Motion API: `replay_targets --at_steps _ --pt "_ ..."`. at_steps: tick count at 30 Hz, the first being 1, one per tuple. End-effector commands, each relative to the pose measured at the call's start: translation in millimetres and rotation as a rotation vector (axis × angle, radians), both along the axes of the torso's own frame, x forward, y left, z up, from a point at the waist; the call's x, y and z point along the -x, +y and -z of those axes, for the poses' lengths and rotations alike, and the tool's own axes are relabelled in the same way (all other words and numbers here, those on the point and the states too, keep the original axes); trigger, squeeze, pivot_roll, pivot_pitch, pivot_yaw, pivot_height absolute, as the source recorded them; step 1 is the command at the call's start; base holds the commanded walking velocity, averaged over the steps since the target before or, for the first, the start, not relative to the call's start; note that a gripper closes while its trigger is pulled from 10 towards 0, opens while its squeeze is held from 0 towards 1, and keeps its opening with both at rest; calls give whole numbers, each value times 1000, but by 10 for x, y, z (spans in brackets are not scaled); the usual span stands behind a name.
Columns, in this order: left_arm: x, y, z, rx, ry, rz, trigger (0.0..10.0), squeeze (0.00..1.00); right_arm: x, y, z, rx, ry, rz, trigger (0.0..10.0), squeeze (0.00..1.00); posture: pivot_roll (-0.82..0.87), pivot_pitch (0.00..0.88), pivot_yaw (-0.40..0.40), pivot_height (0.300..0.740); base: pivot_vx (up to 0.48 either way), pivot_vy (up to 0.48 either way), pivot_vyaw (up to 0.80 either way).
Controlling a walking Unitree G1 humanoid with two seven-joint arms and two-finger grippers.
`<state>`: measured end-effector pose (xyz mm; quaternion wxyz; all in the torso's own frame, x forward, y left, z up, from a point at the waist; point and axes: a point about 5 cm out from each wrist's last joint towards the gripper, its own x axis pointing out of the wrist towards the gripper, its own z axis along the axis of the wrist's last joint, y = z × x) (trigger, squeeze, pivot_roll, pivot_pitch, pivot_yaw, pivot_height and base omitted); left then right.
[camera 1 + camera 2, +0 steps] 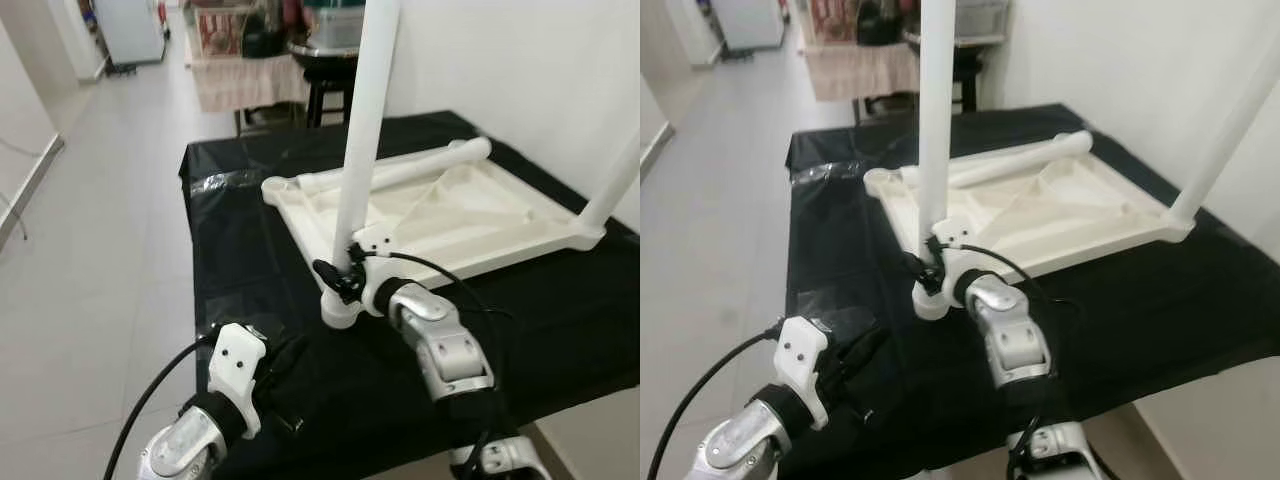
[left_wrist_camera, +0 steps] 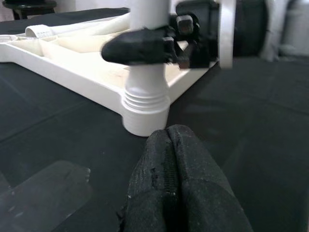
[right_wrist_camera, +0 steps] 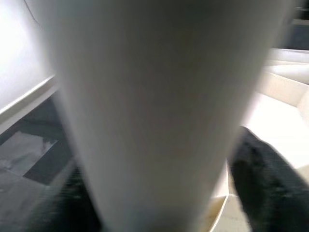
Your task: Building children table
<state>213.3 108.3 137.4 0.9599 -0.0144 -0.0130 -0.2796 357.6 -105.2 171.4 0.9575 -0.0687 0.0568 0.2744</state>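
Observation:
A white plastic table top (image 1: pixel 470 215) lies upside down on the black-covered table (image 1: pixel 250 260). One white leg (image 1: pixel 365 130) stands upright in the near-left corner socket (image 1: pixel 340 310). My right gripper (image 1: pixel 340 275) is shut on this leg just above the socket; up close the leg (image 3: pixel 154 106) sits between its black fingers (image 3: pixel 270 183). A second leg (image 1: pixel 615 180) stands at the right corner. A third leg (image 1: pixel 400 168) lies along the far edge of the top. My left gripper (image 2: pixel 168 137) is shut on nothing, low over the cloth, short of the socket (image 2: pixel 145 113).
A white wall runs along the right side of the table. Behind the table stand a dark stool (image 1: pixel 325 85) and a cloth-covered table (image 1: pixel 245 75). Tiled floor (image 1: pixel 90 250) stretches away on the left. The table's front edge is close below my arms.

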Motion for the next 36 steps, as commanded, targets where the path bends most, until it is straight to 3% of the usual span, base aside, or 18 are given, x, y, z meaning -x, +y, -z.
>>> replay_targets --at_steps 1,2,3,5,6,9,11,14,17,26,29,35,36 --pt "14 -11 -28 11 -4 -2 10000 0 -135 -91 -213 -58 -68 -75 10000 0 46 79 -29 740 0 0 0" --pt "14 -11 -28 11 -4 -2 10000 0 -135 -91 -213 -58 -68 -75 10000 0 46 79 -29 740 0 0 0" --pt "16 -9 -35 7 -11 -10 10000 0 -184 -89 -313 -102 -81 -200 10000 0 46 79 -29 740 0 0 0" --pt "17 -11 -39 6 -13 -13 10000 0 -193 -90 -338 -116 -83 -242 10000 0 49 78 -35 740 0 0 0" --pt "32 -14 -45 3 -17 -21 10000 0 -194 -98 -337 -82 -82 -345 10000 0 57 78 -41 740 0 0 0" --pt "38 -14 -46 3 -17 -23 10000 0 -193 -101 -326 -63 -78 -375 10000 0 57 78 -41 740 0 0 0" --pt "75 -9 -58 3 -21 -45 10000 0 -162 -148 -225 0 1 -535 10000 0 69 77 -60 740 0 0 0" --pt "80 -16 -59 8 -21 -52 10000 0 -174 -192 -174 26 45 -554 10000 0 70 75 -65 740 0 0 0" --pt "63 -39 -60 16 -22 -49 10000 0 -240 -233 -108 77 63 -485 0 0 64 76 -73 740 0 0 0" --pt "59 -57 -68 12 -28 -39 10000 0 -237 -230 -93 18 54 -516 0 0 56 77 -67 740 0 0 0" --pt "62 -41 -67 8 -30 -37 10000 0 -226 -298 -98 14 37 -525 0 0 61 77 -56 740 0 0 0" --pt "25 -69 -68 15 -25 -24 10000 0 -213 -495 -80 46 -12 -425 0 0 29 79 -51 740 0 0 0" --pt "10 -71 -61 13 -22 -24 10000 0 -210 -531 21 57 1 -264 0 0 26 77 -49 740 0 0 0"
